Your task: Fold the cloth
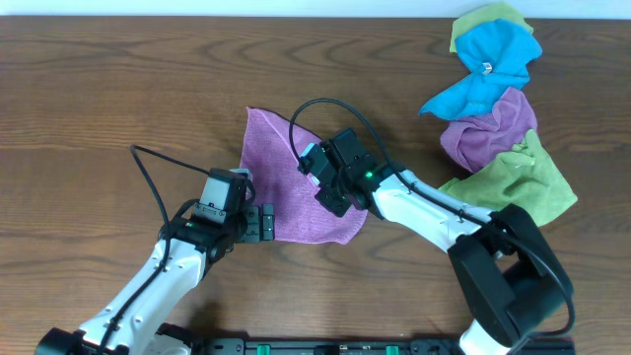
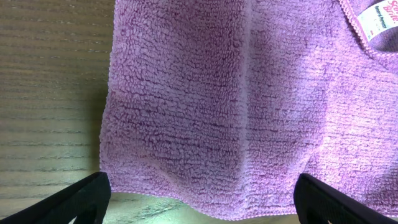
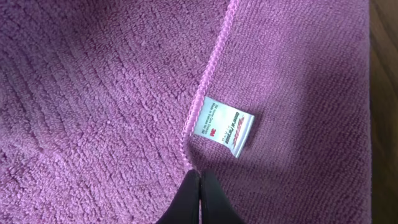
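The orchid-purple cloth (image 1: 281,158) lies on the wooden table near the middle, with one layer folded over another. Its white tag (image 3: 227,127) sits beside the hemmed edge of the upper layer and also shows in the left wrist view (image 2: 379,18). My right gripper (image 1: 333,194) is over the cloth's right part. In the right wrist view its fingers (image 3: 200,182) are shut on that hemmed edge, just below the tag. My left gripper (image 1: 258,222) is at the cloth's near left edge. Its fingers (image 2: 199,208) are wide open, with the cloth's edge (image 2: 205,124) lying between them.
A pile of other cloths sits at the back right: a blue one (image 1: 488,64), a lime-green one (image 1: 523,182) and a duller mauve one (image 1: 488,133). The left arm's cable (image 1: 158,187) loops over the table to the left.
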`<state>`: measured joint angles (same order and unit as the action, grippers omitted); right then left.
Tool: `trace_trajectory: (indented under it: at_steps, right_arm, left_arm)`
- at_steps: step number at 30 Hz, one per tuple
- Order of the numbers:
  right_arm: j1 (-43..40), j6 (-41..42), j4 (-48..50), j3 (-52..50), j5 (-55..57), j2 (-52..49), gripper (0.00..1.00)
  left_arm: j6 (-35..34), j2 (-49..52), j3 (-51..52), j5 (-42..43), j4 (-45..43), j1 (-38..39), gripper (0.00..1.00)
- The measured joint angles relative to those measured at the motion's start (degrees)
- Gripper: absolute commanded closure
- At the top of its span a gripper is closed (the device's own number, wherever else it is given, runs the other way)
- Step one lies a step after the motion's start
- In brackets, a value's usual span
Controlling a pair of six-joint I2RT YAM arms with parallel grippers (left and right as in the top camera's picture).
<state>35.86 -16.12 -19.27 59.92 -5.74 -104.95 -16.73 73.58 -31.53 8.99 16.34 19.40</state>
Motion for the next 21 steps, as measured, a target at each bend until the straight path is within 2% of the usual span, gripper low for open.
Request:
trace_trajectory:
  at_steps: [12, 21]
  right_arm:
    - [-0.79, 2.80, 1.68, 0.02, 1.01, 0.00, 0.99]
    - [-11.21, 8.46, 4.37, 2.99, 3.52, 0.00, 0.99]
  left_arm:
    - [0.00, 0.00, 0.00, 0.00, 0.04, 0.00, 0.05]
    - [0.00, 0.00, 0.00, 0.00, 1.53, 0.00, 0.05]
